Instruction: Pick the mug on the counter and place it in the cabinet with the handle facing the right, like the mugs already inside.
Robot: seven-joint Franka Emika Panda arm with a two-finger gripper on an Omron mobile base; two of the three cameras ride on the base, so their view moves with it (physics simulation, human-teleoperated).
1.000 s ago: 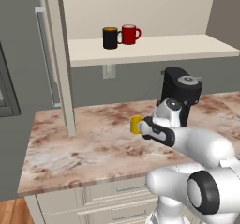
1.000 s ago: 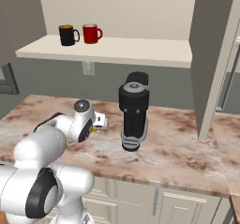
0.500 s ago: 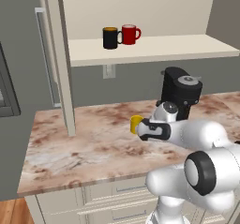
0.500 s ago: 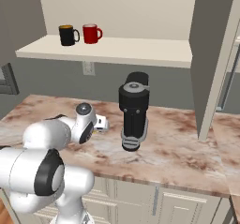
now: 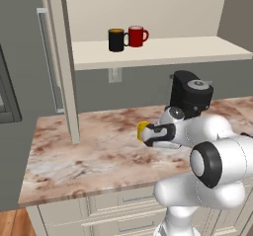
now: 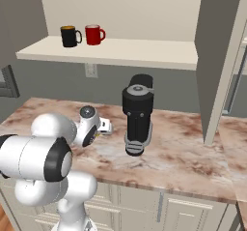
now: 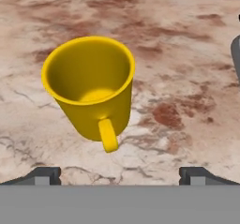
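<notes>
The yellow mug (image 7: 90,89) stands upright on the counter (image 5: 89,151), its handle (image 7: 108,135) turned toward my hand. My gripper (image 7: 122,175) is open, with its fingertips (image 7: 46,175) spread wide just short of the mug and nothing between them. In the left base view the gripper (image 5: 149,136) sits low over the counter, right beside the mug (image 5: 143,130), on the mug's right. The cabinet shelf (image 5: 163,50) is above, holding a black mug (image 5: 116,40) and a red mug (image 5: 137,36) at its left end.
A black coffee machine (image 5: 190,94) stands on the counter just behind my arm and shows again in the right base view (image 6: 138,114). The tall narrow cabinet door (image 5: 62,57) hangs open left of the shelf. A second door panel (image 6: 214,61) is on the right.
The arm's elbow and upper links have swung up and to the right. The gripper stays beside the mug, and the mug has not moved.
</notes>
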